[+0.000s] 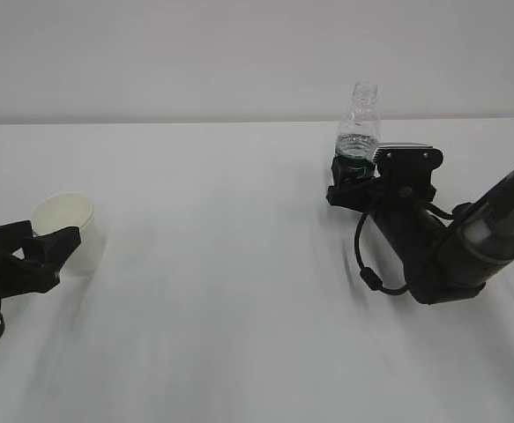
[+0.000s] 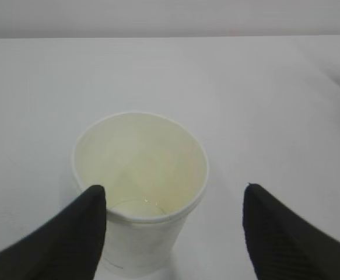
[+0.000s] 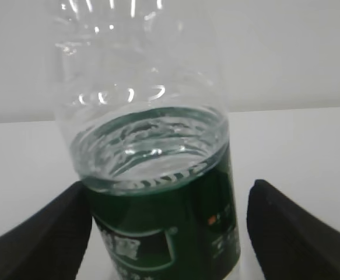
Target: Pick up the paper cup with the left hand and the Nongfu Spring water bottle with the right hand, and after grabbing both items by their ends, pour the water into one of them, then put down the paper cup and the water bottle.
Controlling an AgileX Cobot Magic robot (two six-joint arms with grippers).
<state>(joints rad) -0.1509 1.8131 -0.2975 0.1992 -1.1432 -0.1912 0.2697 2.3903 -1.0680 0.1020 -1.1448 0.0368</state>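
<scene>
**Fingers around both items, status ambiguous: pre-grasp or just released**

Fingers of left hand (image 2: 172, 230) spread wide around small white tapered paper cup with rolled rim and cream inside (image 2: 140, 175). Left finger (image 2: 79, 233) touching or nearly touching cup wall, right finger (image 2: 280, 233) well apart from it. Not a grip. Cup upright on white surface (image 2: 263, 105), far left in exterior view (image 1: 67, 231).

Fingers of right hand (image 3: 167, 233) also wide, one each side of small clear ribbed plastic Nongfu Spring water bottle with dark green label band (image 3: 158, 221). Left finger (image 3: 47, 239) at bottle wall, contact unclear; right finger (image 3: 298, 233) clear gap. Bottle upright on surface, right of centre in exterior view (image 1: 359, 123), no cap visible, right hand low in front of it.

Clear water (image 3: 149, 151) in bottle up to roughly top of label. Cup bottom shows a faint glossy ring, possibly a thin layer of liquid; cannot confirm.

Judgement on progress:
- Neither item lifted, neither held.
- If cup is dry: all steps pending (grasp, lift, pour, set down).
- If cup holds water: pour done, both set down, only retreat left.
- Cannot pick between the two from these views.

Items well apart, so pour would need both brought toward centre.
</scene>
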